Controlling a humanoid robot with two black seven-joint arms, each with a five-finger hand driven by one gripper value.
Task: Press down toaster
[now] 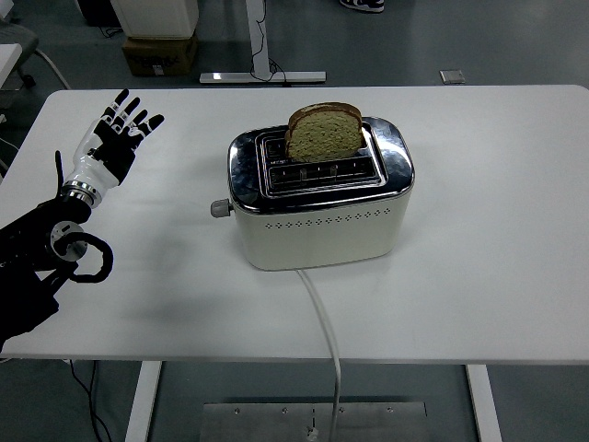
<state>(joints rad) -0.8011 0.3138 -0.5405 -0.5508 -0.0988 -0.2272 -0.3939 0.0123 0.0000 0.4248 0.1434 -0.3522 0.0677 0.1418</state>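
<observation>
Toaster (320, 204) sits mid-table (497, 184), bread slice (325, 131) in its rear slot, lever (219, 208) on its left end. My left hand (118, 140) well left of it. Cord (324, 327) runs off near edge.
</observation>
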